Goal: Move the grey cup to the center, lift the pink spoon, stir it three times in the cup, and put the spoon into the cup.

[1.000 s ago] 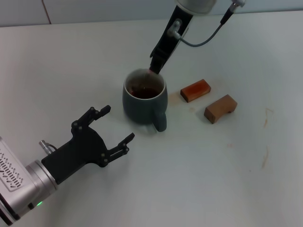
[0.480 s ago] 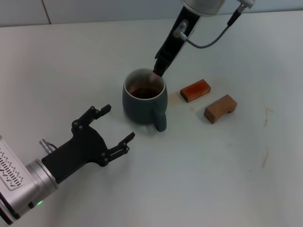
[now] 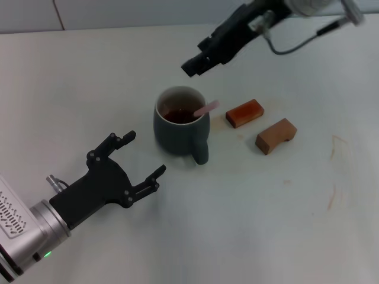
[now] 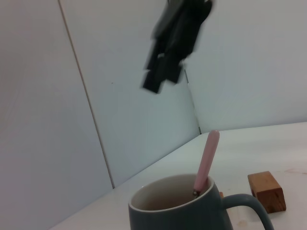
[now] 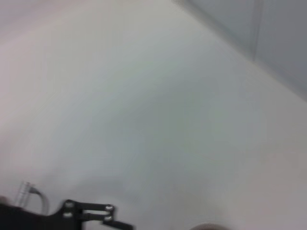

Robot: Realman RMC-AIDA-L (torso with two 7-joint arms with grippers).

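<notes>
The grey cup point(image 3: 177, 131) stands mid-table with dark liquid inside and its handle toward me. The pink spoon point(image 3: 206, 108) rests in it, its pink handle leaning out over the rim on the right; nothing holds it. My right gripper point(image 3: 194, 65) hovers above and behind the cup, clear of the spoon, fingers slightly apart and empty. My left gripper point(image 3: 146, 153) sits open near the table, left of and in front of the cup, not touching it. The left wrist view shows the cup point(image 4: 182, 211), the spoon point(image 4: 207, 158) and the right gripper point(image 4: 163, 76) high above.
Two brown blocks lie right of the cup, a reddish one point(image 3: 244, 112) and a lighter one point(image 3: 275, 135). One block point(image 4: 267, 190) also appears in the left wrist view. A grey wall runs along the table's far edge.
The right gripper let go of the spoon and rose up and back from the cup. The spoon now leans on the cup's right rim. The left arm barely moved.
</notes>
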